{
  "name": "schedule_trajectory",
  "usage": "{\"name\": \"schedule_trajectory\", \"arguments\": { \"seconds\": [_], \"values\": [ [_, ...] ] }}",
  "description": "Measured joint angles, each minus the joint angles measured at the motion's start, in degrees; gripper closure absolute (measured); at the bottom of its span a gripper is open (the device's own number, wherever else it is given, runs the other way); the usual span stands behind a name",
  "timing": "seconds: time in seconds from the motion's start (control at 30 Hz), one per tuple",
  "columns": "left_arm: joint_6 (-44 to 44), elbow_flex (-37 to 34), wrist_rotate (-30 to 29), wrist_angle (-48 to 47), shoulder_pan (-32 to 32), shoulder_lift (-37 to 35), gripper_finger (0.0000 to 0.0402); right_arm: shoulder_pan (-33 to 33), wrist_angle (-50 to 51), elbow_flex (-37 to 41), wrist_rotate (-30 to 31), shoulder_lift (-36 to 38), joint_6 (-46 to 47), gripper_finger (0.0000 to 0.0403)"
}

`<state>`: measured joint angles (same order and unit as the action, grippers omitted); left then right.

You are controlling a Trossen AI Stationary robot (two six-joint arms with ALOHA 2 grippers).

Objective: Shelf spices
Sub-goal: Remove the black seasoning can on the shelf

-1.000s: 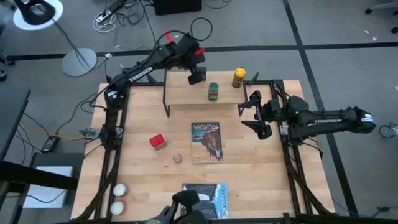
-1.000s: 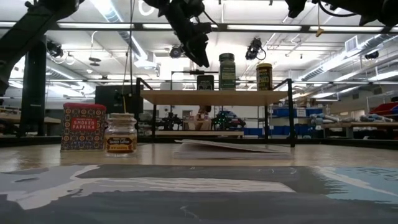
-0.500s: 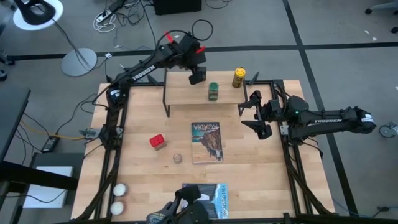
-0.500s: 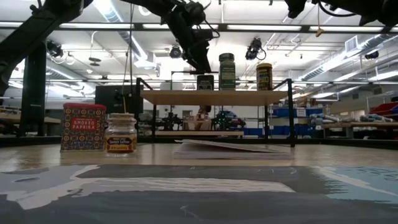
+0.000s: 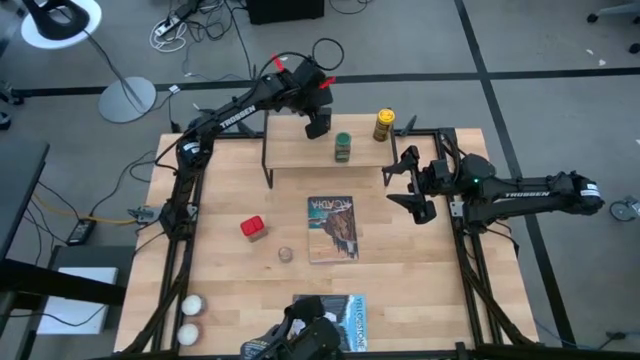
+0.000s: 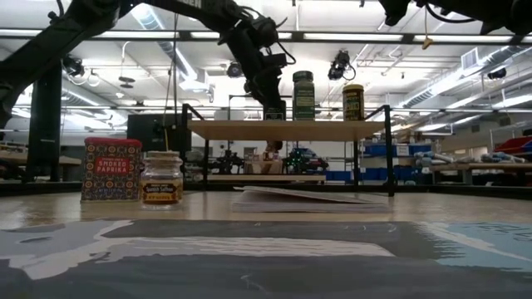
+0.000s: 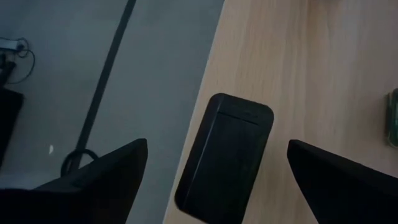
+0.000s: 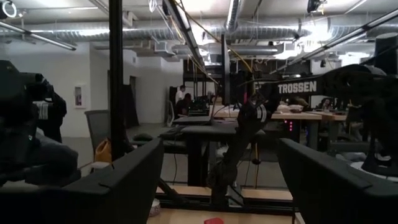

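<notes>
Left tool (image 5: 318, 126) over the shelf (image 5: 300, 155), fingers (image 7: 99, 180) spread wide either side of the dark square tin (image 7: 225, 155), not touching it. Tin stands at the shelf's back edge, upright. Green jar (image 5: 343, 146) and yellow-lidded jar (image 5: 383, 125) also on the shelf, toward its right end. Red tin (image 5: 253, 227) and tiny pale jar (image 5: 286, 254) on the table's left half, near each other. Right tool (image 5: 410, 185) parked off the shelf's right end, fingers apart, empty.
</notes>
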<state>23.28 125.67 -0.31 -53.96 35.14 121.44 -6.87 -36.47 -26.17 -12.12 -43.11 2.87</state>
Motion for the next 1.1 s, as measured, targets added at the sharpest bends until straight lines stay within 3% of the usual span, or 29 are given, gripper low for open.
{"name": "schedule_trajectory", "arguments": {
  "seconds": [0.17,0.27,0.57,0.67,1.1],
  "values": [
    [-1.3,-0.4,1.3,0.0,0.0,0.2,0.0012,0.0,0.2,0.0,0.0,0.0,-0.1,0.0087],
    [-1.4,-0.4,1.4,-1.0,0.0,0.2,0.0038,0.0,0.5,0.0,0.0,0.0,-0.1,0.0087],
    [-1.6,-0.4,1.5,-1.8,-0.3,0.2,0.0234,0.0,0.8,0.0,0.0,0.0,-0.1,0.0087],
    [-1.9,-0.4,1.5,-2.4,-0.4,0.0,0.0278,0.0,0.8,0.0,0.0,0.0,-0.1,0.0087],
    [-3.4,6.4,-1.9,-10.1,-2.6,0.1,0.0279,0.0,0.8,0.0,0.0,0.0,-0.1,0.0087]
  ]
}}
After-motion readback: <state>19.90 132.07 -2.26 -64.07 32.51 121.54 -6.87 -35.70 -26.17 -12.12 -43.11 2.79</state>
